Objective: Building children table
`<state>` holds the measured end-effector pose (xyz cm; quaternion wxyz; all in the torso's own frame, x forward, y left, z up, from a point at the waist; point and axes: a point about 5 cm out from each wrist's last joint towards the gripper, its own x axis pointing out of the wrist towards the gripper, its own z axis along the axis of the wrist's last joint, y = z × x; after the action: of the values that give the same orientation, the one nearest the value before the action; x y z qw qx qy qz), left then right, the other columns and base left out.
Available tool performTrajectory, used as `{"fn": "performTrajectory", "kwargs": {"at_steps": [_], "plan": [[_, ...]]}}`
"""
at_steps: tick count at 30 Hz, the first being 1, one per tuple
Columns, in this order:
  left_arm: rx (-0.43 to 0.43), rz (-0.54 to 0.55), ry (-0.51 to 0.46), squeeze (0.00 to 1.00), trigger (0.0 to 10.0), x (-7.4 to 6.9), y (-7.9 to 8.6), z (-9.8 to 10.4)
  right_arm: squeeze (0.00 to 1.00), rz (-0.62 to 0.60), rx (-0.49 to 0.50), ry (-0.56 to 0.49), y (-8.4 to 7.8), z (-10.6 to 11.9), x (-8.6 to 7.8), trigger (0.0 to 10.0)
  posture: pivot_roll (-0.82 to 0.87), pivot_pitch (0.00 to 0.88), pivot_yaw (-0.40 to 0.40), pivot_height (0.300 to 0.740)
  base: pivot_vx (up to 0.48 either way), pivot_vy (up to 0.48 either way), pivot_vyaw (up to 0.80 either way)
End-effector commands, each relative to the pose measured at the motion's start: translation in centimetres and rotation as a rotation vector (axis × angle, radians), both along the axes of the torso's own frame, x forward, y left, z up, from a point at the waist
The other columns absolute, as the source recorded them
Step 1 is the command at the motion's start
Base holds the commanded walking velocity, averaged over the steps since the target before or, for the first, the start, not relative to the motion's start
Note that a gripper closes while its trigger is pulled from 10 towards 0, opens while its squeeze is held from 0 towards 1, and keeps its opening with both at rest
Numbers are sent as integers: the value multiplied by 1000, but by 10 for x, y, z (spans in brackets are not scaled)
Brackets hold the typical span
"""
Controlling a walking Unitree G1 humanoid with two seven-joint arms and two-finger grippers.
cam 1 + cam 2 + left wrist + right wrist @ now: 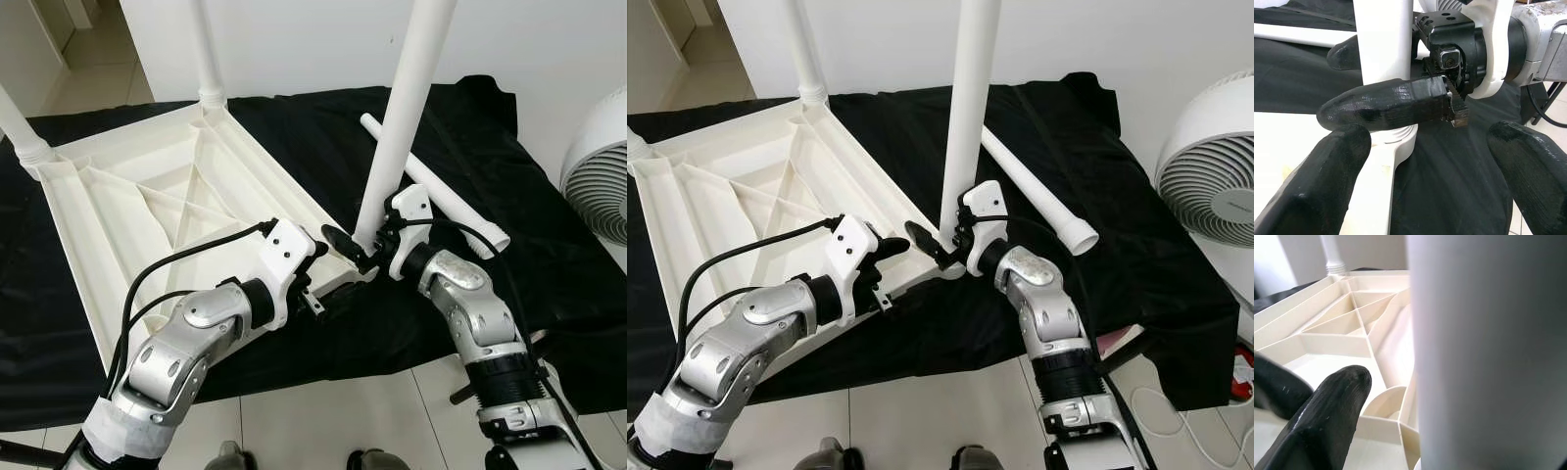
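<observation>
You have a black cloth [470, 196] spread over a table, and on it the upturned white tabletop [147, 206] lies ribbed side up, taking the 9 to 12 o'clock part of the head view. Two table legs already stand in its corners: one [208, 59] at 12 o'clock, another [20, 127] at 10 o'clock. A third leg [402, 117] rises upright from the near corner at the centre, its foot seated in the corner socket. A loose leg [441, 191] lies flat on the cloth at 2 o'clock, just behind the upright one. A white fan [1215, 176] stands at 3 o'clock, off the cloth.

Your right gripper [361, 245] is open around the base of the upright leg, one black finger on each side of it; the right wrist view has that leg pressed close against the lens. Your left gripper [315, 284] sits just at 8 o'clock of the same corner, its fingers [1327, 181] spread apart and holding nothing, pointed at the socket beside the right gripper.
</observation>
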<state>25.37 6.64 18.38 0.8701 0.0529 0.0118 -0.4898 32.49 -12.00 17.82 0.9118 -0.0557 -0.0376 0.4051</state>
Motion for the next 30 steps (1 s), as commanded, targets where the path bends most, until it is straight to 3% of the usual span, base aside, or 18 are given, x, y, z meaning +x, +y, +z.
{"fn": "performTrajectory", "kwargs": {"at_steps": [1,4,7,8,10,12,13,14,20,22,24,30], "plan": [[10,1,-1,0,10000,0,2,-1,0,36,-7,5,3,-2,0,10000,-71,70,50,740,0,0,0],[17,-1,-1,0,10000,-1,3,-1,0,132,-56,-1,1,-4,-1,10000,-66,70,52,740,0,0,0],[18,-1,0,0,10000,-1,4,-1,0,152,-87,-10,-3,-5,1,10000,-61,73,56,740,0,0,0],[18,1,1,0,10000,-1,4,0,0,153,-94,-8,-5,-6,2,7765,-61,80,58,740,0,0,0],[18,2,1,0,10000,0,4,0,0,157,-97,-7,-7,-7,3,7765,-61,80,58,740,0,0,0],[18,4,1,0,10000,0,5,0,0,165,-113,17,-11,-12,2,745,-64,81,61,740,0,0,0],[18,4,1,0,10000,0,5,0,0,165,-113,17,-11,-12,2,745,-64,81,61,740,0,0,0],[17,3,2,0,10000,0,4,0,0,163,-111,45,-15,-16,-1,0,-66,81,61,740,0,0,0],[19,2,2,0,10000,1,5,0,0,134,-113,61,-20,-22,-2,0,-73,90,66,740,0,0,0],[15,-1,8,0,10000,1,5,0,0,62,-102,76,-21,-25,0,10000,-76,95,65,740,0,0,0],[15,-7,12,0,10000,-1,4,-1,0,-30,-98,95,-20,-28,4,10000,-77,97,66,740,0,0,0],[15,-5,15,0,10000,-2,4,-2,0,-146,-65,101,-14,-29,3,10000,-75,105,58,740,0,0,0]]}}
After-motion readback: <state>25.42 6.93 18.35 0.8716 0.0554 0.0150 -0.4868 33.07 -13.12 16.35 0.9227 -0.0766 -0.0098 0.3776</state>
